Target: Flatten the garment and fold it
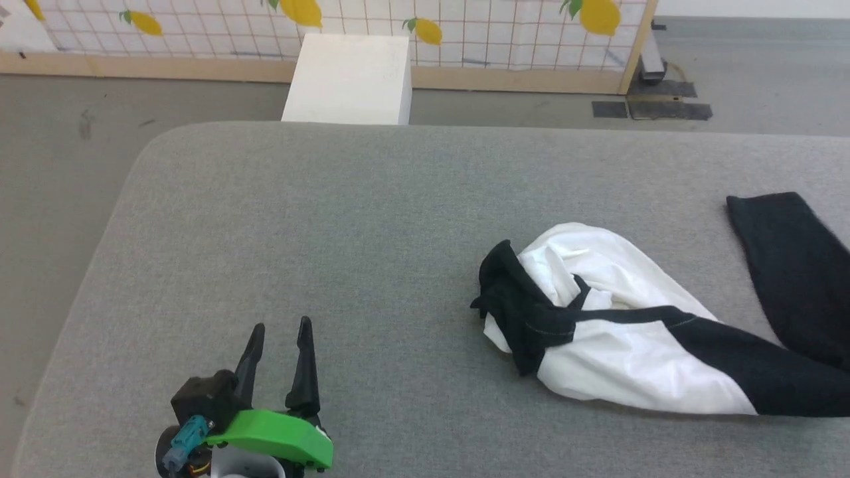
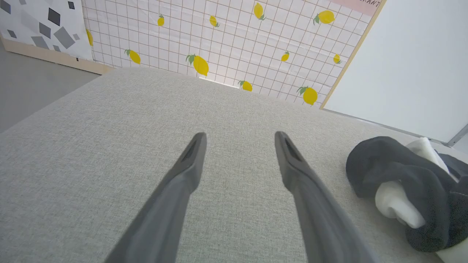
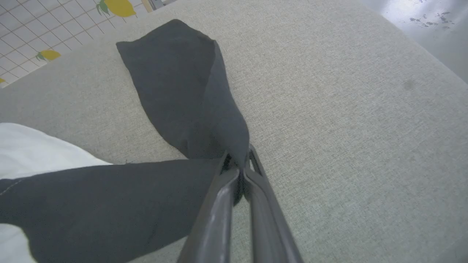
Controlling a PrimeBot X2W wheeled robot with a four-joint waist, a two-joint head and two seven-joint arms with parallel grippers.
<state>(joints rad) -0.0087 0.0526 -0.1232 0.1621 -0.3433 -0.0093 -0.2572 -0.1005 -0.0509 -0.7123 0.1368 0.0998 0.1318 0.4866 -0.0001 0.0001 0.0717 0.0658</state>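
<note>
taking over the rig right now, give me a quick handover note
Left pincer: open, holding nothing, over the grey surface, apart from the garment.
Right pincer: shut on the black sleeve.
Garment: bunched up on the surface's right side, with black sleeve fabric stretched out to the right.
Done: sleeve gripped.
Left: spread it flat, then fold.

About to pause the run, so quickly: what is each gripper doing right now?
Left gripper: open, holding nothing, clear of the garment.
Right gripper: shut on the garment, pinching its black sleeve.
</note>
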